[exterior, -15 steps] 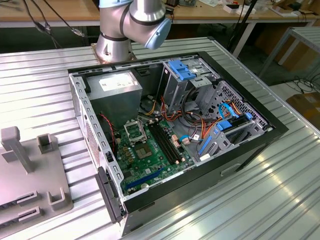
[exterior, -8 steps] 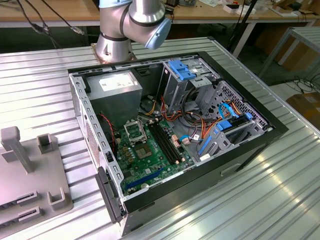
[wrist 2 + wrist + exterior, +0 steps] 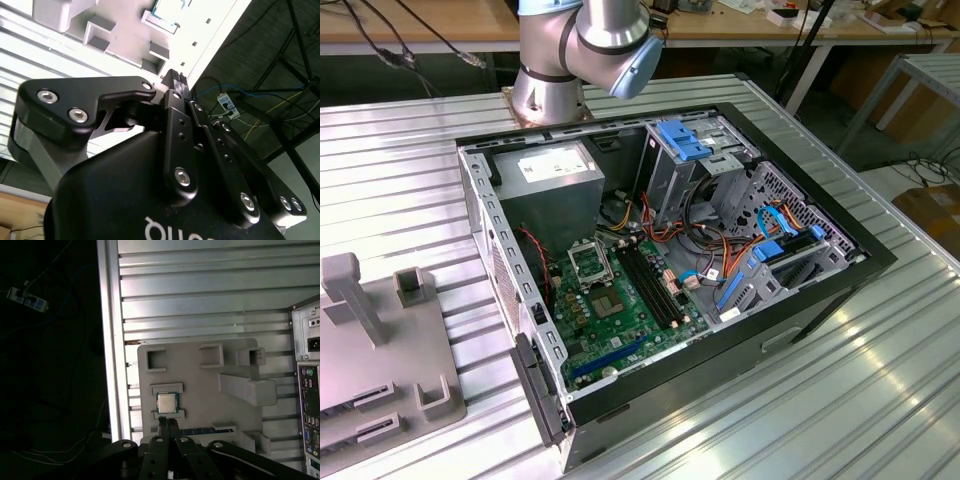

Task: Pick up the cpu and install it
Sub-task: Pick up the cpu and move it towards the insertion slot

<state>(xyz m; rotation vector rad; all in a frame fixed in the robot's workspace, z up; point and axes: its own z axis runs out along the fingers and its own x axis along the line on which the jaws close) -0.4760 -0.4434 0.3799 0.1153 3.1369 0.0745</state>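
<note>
Arm (image 3: 570, 45): silver cylindrical joints with pale blue end caps. Gripper (image 3: 175, 79): matte black linkage plates, silver socket-head screws behind the fingers (image 3: 176, 115), white marking on the housing.

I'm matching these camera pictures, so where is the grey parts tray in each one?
Exterior view: the grey parts tray at the exterior view's left, beside the computer case.
First wrist view: the tray lies beyond the pincer, with the cpu seated in it.
Second wrist view: the tray lies beyond the pincer.
Shared landmark: the ribbed metal table under it.
</note>
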